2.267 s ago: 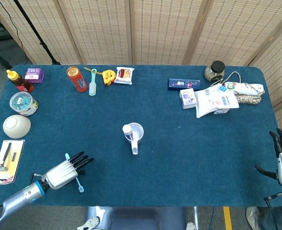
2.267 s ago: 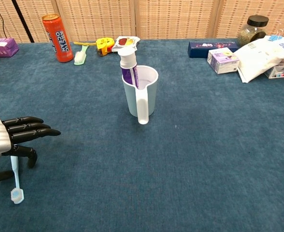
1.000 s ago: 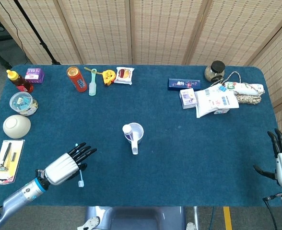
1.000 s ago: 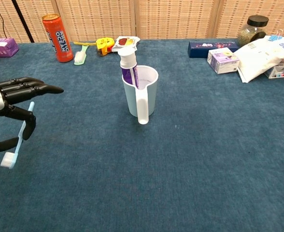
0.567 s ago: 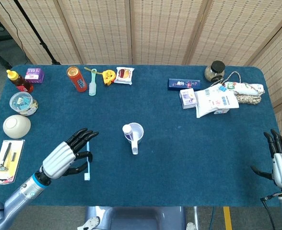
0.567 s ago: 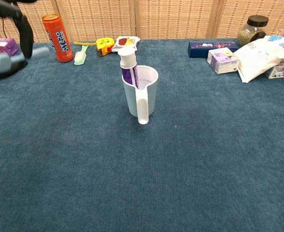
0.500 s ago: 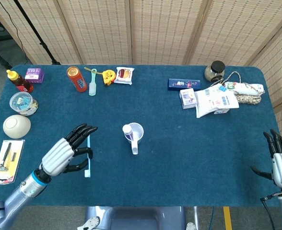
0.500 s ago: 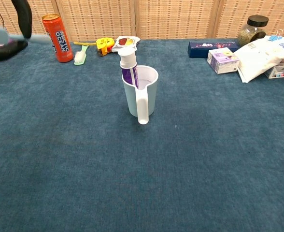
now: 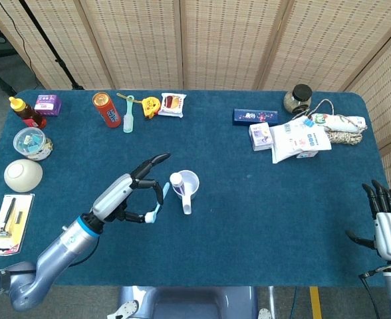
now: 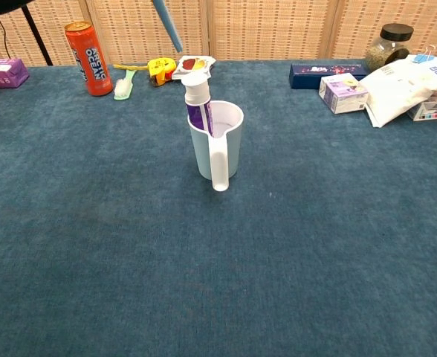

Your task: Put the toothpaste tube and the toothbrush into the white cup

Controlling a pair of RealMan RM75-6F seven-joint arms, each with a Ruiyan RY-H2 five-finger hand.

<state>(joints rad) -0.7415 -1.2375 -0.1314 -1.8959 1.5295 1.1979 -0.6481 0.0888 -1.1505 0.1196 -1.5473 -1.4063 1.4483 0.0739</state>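
The slim light-blue plastic toothbrush (image 9: pixel 157 203) was pinched in the left hand (image 9: pixel 126 193), fingers (image 9: pixel 154 161) clamped mid-handle w/ thumb below, held above the desk (image 9: pixel 262 219) just left of the white handled plastic cup (image 9: pixel 186 185). Judged light, stiff, smooth, so prob. slippery; a mid-handle hold looked right for tipping it in. The white-capped purple-and-white toothpaste tube (image 10: pixel 196 100) stood upright inside the cup, on the side nearest the fingers. The right hand (image 9: pixel 387 227) hung far off at the desk's edge, fingers apart, holding nothing.
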